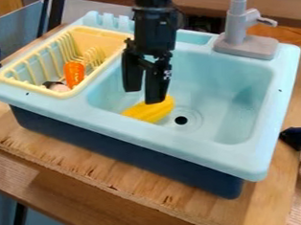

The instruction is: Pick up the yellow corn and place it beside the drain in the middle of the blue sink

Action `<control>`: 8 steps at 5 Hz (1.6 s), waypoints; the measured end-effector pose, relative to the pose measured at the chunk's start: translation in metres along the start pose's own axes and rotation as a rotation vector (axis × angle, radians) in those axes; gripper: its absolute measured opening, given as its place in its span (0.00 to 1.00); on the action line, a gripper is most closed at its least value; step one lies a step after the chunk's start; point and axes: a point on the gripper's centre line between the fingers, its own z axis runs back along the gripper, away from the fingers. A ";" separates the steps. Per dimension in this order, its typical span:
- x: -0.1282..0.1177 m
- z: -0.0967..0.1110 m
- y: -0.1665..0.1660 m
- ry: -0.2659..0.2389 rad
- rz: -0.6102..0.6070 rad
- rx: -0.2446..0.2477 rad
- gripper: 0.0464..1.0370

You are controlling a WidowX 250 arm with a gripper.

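In the camera view, your pincer [143, 95] hangs open over the sink [232, 88], its fingers parted with nothing gripped. The yellow toy [154, 111] lies in the basin just below it; you cannot tell whether one fingertip touches. Left of the pincer in view, a rack [39, 86] holds an orange toy; right and beyond stands the faucet [236, 28].

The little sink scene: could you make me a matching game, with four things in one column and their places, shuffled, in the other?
1. Black gripper
2. Orange toy
3. Yellow toy
4. Grey faucet

A. Lying in the basin
B. At the sink's far edge
C. Hanging over the basin
D. In the rack

Pairs: 1-C, 2-D, 3-A, 4-B
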 end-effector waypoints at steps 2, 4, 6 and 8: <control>0.015 -0.016 0.001 0.099 -0.017 0.067 0.96; 0.007 -0.029 0.001 0.094 0.085 -0.019 0.94; 0.004 -0.024 0.015 0.067 0.175 -0.025 0.53; 0.013 0.003 -0.005 0.144 -0.061 0.089 0.53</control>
